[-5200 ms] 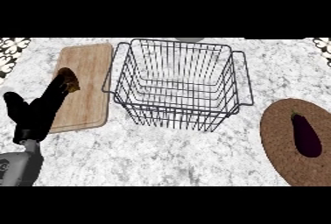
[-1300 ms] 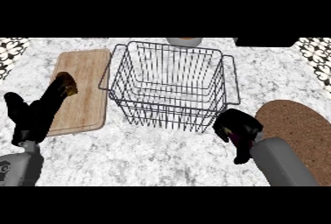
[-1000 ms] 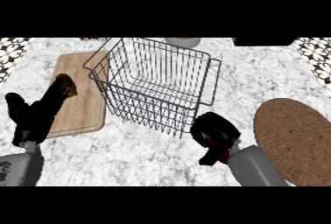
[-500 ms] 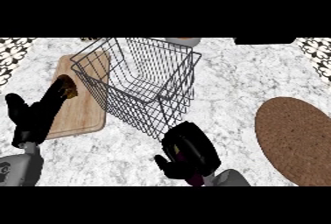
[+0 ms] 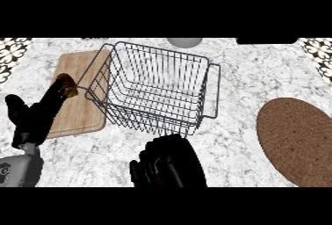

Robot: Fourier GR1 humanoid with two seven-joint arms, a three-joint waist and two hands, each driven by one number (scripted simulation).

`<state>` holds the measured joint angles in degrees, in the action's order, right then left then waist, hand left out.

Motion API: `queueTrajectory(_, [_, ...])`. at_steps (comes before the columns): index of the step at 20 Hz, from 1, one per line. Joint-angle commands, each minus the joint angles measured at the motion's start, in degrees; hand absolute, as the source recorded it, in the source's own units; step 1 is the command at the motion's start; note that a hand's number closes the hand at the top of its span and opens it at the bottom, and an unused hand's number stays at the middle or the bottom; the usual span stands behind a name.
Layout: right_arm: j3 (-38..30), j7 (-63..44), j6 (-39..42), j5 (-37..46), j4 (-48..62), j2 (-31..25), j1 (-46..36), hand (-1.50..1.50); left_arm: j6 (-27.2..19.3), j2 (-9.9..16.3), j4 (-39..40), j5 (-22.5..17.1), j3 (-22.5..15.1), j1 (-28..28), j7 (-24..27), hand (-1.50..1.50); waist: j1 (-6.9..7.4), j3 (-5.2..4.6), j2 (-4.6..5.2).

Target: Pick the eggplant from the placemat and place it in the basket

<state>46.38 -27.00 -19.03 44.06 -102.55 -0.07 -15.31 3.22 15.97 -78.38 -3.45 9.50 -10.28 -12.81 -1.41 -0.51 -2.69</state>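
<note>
Can't actually spot the eggplant anywhere, probably hidden inside the right hand, whose fingers are curled shut just near of the wire basket. The basket sits tilted, overlapping the wooden cutting board. The brown placemat lies bare at right. The left hand rests open at the left edge

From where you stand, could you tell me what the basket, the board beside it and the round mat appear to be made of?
Basket: thin dark metal wire, by its open grid. Board: pale wood with a matt finish, faint grain showing. Mat: brown and finely dotted, probably woven fibre or cork; the look leaves it open.
</note>
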Motion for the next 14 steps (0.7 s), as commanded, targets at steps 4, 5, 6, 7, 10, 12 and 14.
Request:
queueTrajectory(4, [4.5,-23.0,-5.1,9.7,-5.5,0.1,-9.8,1.50,0.9,0.3,-0.4,-0.6,-0.2,-0.8,-0.5,0.00,1.00,-0.02,0.62])
queueTrajectory(5, [4.8,-25.6,-4.9,10.9,-5.1,0.1,-11.8,1.50,0.5,-0.1,0.4,0.5,-0.9,-0.9,0.2,0.00,0.87,-0.08,0.89])
queueTrajectory(6, [3.7,-28.7,-5.2,12.1,-4.9,0.1,-14.3,1.50,0.1,-0.1,-0.2,0.5,-0.8,-1.7,-0.1,0.00,1.26,-0.01,0.99])
queueTrajectory(7, [3.9,-31.5,-5.3,12.9,-3.8,0.1,-15.4,1.50,0.5,-0.4,-0.5,-0.2,-0.8,-1.9,-0.5,0.00,1.70,-0.03,0.94])
queueTrajectory(10, [0.5,-39.5,0.3,17.5,-2.9,0.1,-23.3,1.50,-0.3,-1.3,-0.2,0.2,-1.2,-1.4,-0.6,0.00,1.49,-0.05,0.98])
queueTrajectory(12, [-0.8,-44.2,1.1,18.9,0.5,0.1,-28.2,1.50,-0.3,-0.5,-0.2,0.3,-0.7,-2.5,-0.5,0.00,2.49,0.02,1.48])
queueTrajectory(14, [-1.7,-48.7,3.1,19.3,1.2,0.1,-31.9,1.50,-0.7,-1.3,-0.4,0.8,-1.6,-3.6,-0.8,0.00,2.46,0.09,1.53])
